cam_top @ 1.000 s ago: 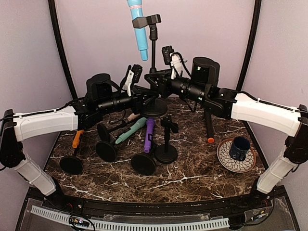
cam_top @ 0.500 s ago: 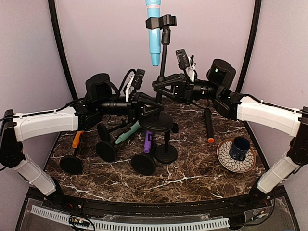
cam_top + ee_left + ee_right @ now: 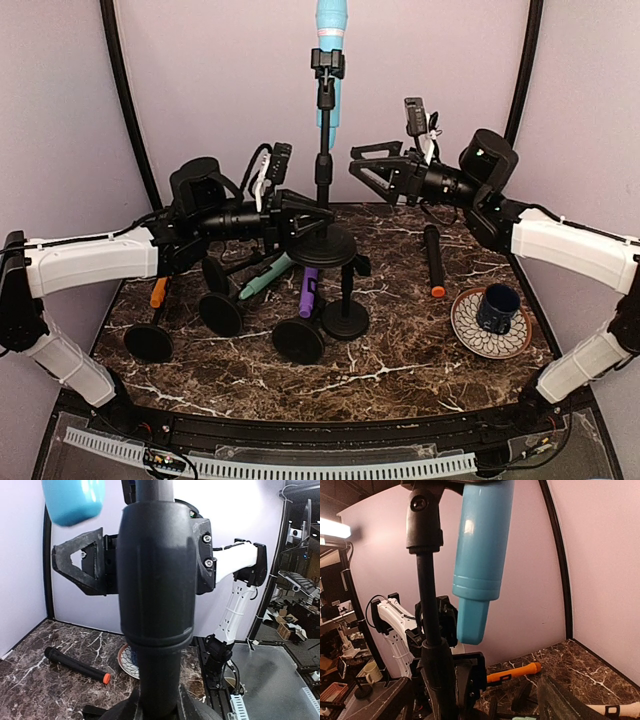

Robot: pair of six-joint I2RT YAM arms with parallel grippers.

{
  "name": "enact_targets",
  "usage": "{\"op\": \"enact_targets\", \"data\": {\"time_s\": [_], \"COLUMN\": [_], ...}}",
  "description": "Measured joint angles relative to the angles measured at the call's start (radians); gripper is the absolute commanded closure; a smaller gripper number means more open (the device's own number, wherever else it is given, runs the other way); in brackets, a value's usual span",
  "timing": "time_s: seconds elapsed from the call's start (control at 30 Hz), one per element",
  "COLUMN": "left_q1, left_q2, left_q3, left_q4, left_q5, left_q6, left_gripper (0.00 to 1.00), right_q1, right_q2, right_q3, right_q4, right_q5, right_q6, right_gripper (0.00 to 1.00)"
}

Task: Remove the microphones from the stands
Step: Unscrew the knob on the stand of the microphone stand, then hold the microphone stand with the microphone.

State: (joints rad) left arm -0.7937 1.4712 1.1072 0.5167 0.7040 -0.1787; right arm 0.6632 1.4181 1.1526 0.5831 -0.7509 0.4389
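**While the left end effector [image 3: 310, 215] pins the stand [image 3: 323, 165], the blue microphone [image 3: 331, 20] sits up top**

Since people keep asking about the layout, here it is from the arms outward. Closest in, the marble surface [image 3: 420, 350] has a jumble of spare stands [image 3: 298, 340] lying around, with a cup [image 3: 497, 305] off to the right. None of that matters for this job.

Further back, the left end effector is clenched on the stand's pole, low down, just above the round base. I can't tell whether the base is resting on the surface. The right end effector [image 3: 362, 168] is released, jaws spread wide. It's near the pole on its right side, touching nothing.

Farthest and highest, the blue microphone is seated in the clip [image 3: 327, 65] at the top of the stand. Its long axis is tilted, at a slight angle to the pole, with the head up and the tail pointing at the surface. The right wrist view shows the barrel [image 3: 480, 555] and stepped tail hanging free just beside the pole.

My guess on handling is a hard, smooth plastic shell that's rigid, probably light, and a bit slick. I'd grab across the barrel below the clip. The pole is right beside it, so one finger has to slip into that gap. The clip likely holds by friction, so expect a tug.
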Motion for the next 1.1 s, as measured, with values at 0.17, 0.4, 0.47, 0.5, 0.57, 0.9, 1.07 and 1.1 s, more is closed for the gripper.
{"op": "enact_targets", "data": {"time_s": [0.17, 0.4, 0.47, 0.5, 0.57, 0.9, 1.07, 1.1], "left_q1": [0.000, 0.000, 0.000, 0.002, 0.004, 0.005, 0.005, 0.003], "left_q2": [0.000, 0.000, 0.000, 0.000, 0.000, 0.000, 0.001, 0.001], "left_q3": [-0.005, -0.022, -0.022, -0.022, -0.022, -0.016, 0.005, 0.013], "left_q4": [0.009, 0.006, 0.006, 0.006, 0.006, -0.003, -0.028, -0.039], "left_q5": [-0.119, -0.269, -0.291, -0.298, -0.305, -0.087, 0.085, 0.111], "left_q6": [0.027, 0.046, 0.049, 0.050, 0.056, 0.077, 0.062, 0.060], "left_gripper": [1.00, 1.00, 1.00, 1.00, 1.00, 1.00, 1.00, 1.00], "right_q1": [0.012, 0.087, 0.101, 0.104, 0.105, 0.005, -0.039, -0.040], "right_q2": [-0.026, -0.040, -0.047, -0.051, -0.064, -0.083, -0.059, -0.051], "right_q3": [-0.031, -0.052, -0.056, -0.056, -0.056, 0.020, 0.108, 0.120], "right_q4": [-0.042, -0.080, -0.097, -0.106, -0.125, -0.189, -0.153, -0.142], "right_q5": [0.130, 0.335, 0.390, 0.410, 0.445, 0.278, 0.047, 0.005], "right_q6": [-0.037, -0.104, -0.117, -0.123, -0.134, -0.132, -0.088, -0.077], "right_gripper": [0.13, 0.08, 0.06, 0.05, 0.03, 0.01, 0.01, 0.01]}}
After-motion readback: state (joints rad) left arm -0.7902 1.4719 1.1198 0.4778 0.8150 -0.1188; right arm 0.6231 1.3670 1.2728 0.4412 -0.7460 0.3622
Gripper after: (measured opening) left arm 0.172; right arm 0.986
